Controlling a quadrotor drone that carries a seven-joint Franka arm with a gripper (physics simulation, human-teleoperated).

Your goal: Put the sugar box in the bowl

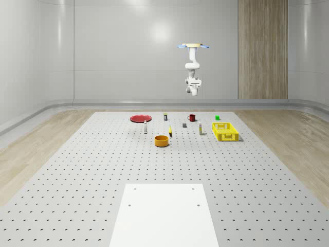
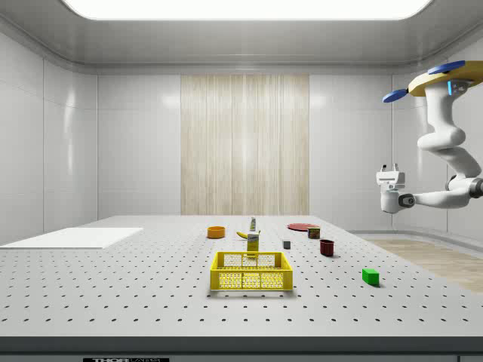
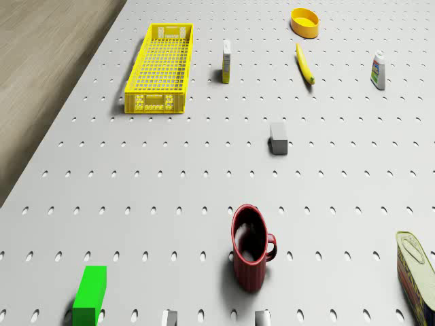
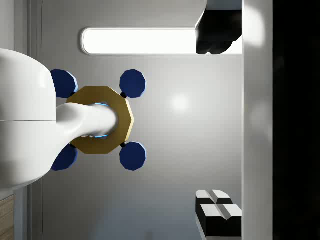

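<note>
The drone [image 1: 193, 46] is hovering high above the far edge of the tabletop [image 1: 77, 180], its end effector [image 2: 390, 167] hanging aloft with fingers [image 4: 218, 214] spread wide, while the sugar box [image 3: 226, 61] is standing upright between the yellow crate [image 3: 160, 68] and the banana [image 3: 304, 64], well apart from the orange bowl [image 3: 305, 22].

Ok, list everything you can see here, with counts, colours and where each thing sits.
sugar box: 1, yellow-white, upright beside crate
bowl: 1, orange, near banana
banana: 1, yellow, between bowl and sugar box
crate: 1, yellow, whole-scene view's right
plate: 1, red, whole-scene view's far left
bottle: 1, white, near plate
mug: 1, dark red, far side
can: 1, yellowish, beside mug
green block: 1, far side
grey block: 1, mid-table
white panel: 1, near end
drone: 1, gold, blue rotors, hovering high by table's far edge
claw: 1, white, open, pointing up
</note>
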